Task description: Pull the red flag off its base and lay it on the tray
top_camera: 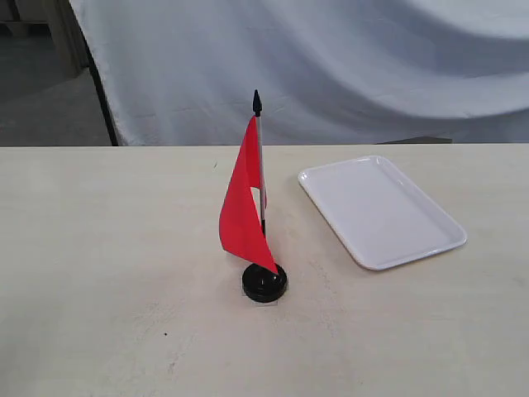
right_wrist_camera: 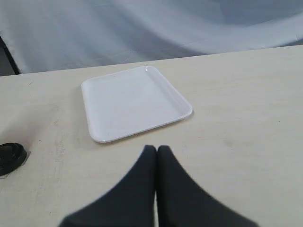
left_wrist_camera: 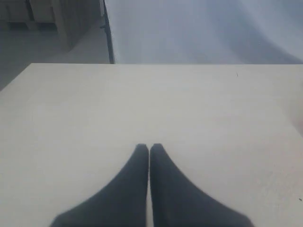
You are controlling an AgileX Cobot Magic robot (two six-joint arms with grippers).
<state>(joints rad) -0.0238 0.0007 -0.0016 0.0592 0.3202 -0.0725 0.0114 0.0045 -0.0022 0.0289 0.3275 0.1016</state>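
Note:
The red flag stands upright on its thin pole, planted in the small round black base near the middle of the table. To its right lies the white tray, holding nothing. Neither arm shows in the exterior view. My left gripper is shut with nothing in it, over bare tabletop; flag and base are out of its view. My right gripper is shut and holds nothing, a short way in front of the tray. The base shows at that view's edge.
The pale wooden table stretches wide around the flag. A white cloth hangs behind the table's far edge. Dark floor and furniture show at the far left.

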